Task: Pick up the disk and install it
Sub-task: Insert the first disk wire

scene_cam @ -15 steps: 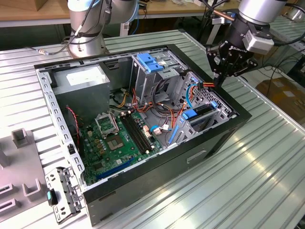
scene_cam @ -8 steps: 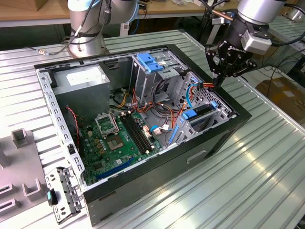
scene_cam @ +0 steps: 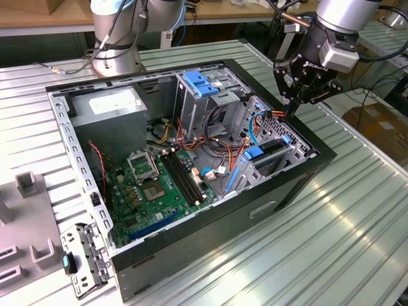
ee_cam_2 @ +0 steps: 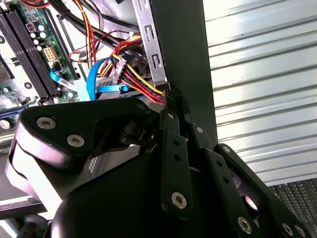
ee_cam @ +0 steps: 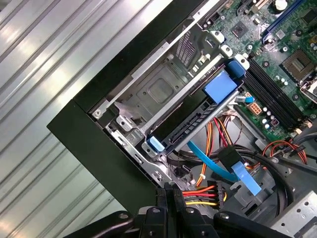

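the gripper (scene_cam: 290,109) hangs over the open computer case (scene_cam: 210,236) at the exterior view's right, fingers closed; its tip holds a red-and-yellow power cable (ee_cam: 200,193); the disk (ee_cam: 193,119) sits on edge in the case's drive bay, blue rails (ee_cam: 220,87) at its ends, near the gripper; the case stands on the worktop (scene_cam: 357,242)

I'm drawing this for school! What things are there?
Ribbed silver metal table: one, silver, underneath everything.
Open black metal computer case: one, black, on table.
Flat green circuit board: one, green, case floor.
Flat black disk with blue plastic side rails: one, black-and-blue, in corner bay.
Grey metal box, white sticker: one, grey, inside case.
Bundle of thin wires: one, red-yellow-black, at case's edge.
Black robot gripper: one, black, closed on the wires.
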